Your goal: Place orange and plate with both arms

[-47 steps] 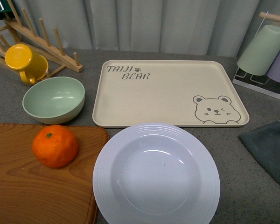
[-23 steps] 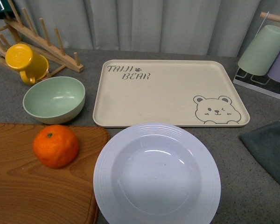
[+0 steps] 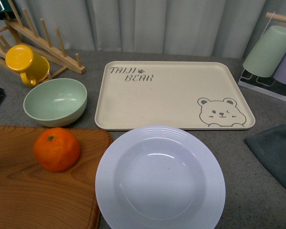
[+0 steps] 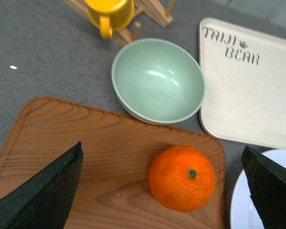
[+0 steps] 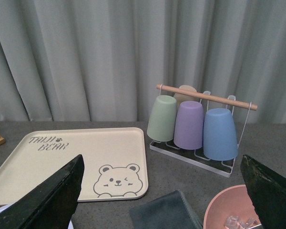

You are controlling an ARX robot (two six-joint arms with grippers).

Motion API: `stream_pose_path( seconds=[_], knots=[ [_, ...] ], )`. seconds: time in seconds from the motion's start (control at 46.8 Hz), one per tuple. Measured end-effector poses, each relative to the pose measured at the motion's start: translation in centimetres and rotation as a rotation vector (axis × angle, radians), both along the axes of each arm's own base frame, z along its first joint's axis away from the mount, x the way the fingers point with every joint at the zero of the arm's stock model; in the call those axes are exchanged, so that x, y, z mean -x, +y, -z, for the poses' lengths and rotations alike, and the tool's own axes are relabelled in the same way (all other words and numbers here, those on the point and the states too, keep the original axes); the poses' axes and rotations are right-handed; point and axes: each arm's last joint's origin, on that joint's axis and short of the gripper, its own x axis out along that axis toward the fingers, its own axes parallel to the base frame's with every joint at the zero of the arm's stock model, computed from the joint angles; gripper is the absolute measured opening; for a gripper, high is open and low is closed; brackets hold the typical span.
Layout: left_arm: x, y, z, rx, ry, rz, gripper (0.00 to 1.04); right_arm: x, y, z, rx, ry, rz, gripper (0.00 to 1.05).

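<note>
The orange point(image 3: 56, 149) is pictured on a wooden board point(image 3: 38, 195) off the near-left corner of the bear tray point(image 3: 174, 95), the plate point(image 3: 160, 177) just before that tray. Left gripper point(image 4: 161, 150) and right gripper point(image 5: 162, 160) are held spread. The fruit could be sent rolling by an off-centre pinch.

The orange point(image 3: 56, 149) is bright orange, green-dotted; the plate point(image 3: 160, 181) glossy white with ringed rim; the tray point(image 3: 174, 95) beige, bear-printed.
</note>
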Motion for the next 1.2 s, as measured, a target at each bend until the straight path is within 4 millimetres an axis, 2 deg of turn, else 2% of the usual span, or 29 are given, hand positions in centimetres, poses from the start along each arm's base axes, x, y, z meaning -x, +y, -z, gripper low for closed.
stream_pose_path(
  seconds=[0.257, 0.492, 0.813, 1.112, 1.197],
  knots=[
    [-3.1, -1.9, 3.0, 0.058, 0.134, 0.104, 0.98, 0.0, 0.0, 0.0, 0.000, 0.000, 0.000, 0.96],
    [-4.7, -2.7, 4.9, 0.054, 0.211, 0.140, 0.98, 0.0, 0.0, 0.0, 0.000, 0.000, 0.000, 0.96],
    [-5.3, -2.7, 6.8, 0.041, 0.301, 0.138, 0.98, 0.0, 0.0, 0.0, 0.000, 0.000, 0.000, 0.96],
    [-5.6, -2.7, 7.4, 0.049, 0.338, 0.147, 0.98, 0.0, 0.0, 0.0, 0.000, 0.000, 0.000, 0.96],
    [-5.7, -2.7, 7.4, 0.055, 0.339, 0.155, 0.82, 0.0, 0.0, 0.0, 0.000, 0.000, 0.000, 0.96]
  ],
)
